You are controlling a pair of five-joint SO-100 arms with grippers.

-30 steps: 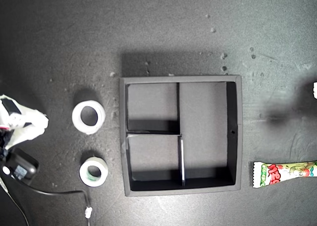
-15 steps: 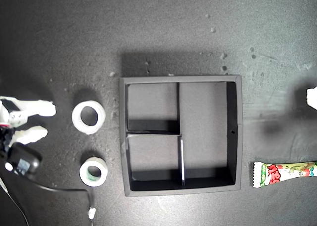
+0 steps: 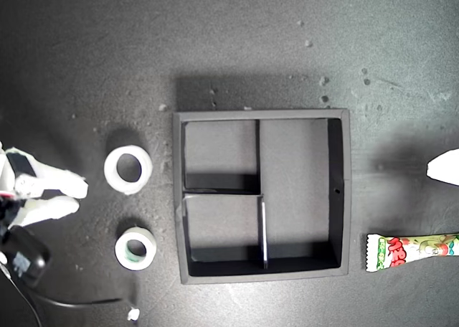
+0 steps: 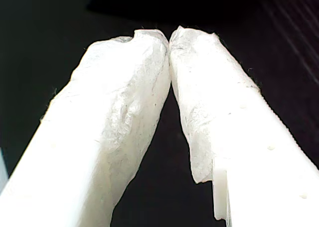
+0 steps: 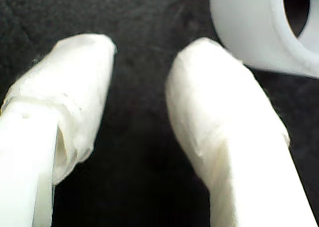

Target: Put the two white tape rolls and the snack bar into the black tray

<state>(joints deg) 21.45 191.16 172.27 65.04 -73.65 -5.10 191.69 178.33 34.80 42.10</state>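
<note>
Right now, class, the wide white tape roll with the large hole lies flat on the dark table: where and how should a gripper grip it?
Probably the wide white tape roll is best pinched across its ring wall from above, one finger in the hole, since it lies flat.

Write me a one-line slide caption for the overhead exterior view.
Empty black tray mid-table; two white tape rolls and my open second gripper on the exterior view's left, snack bar at right.
</note>
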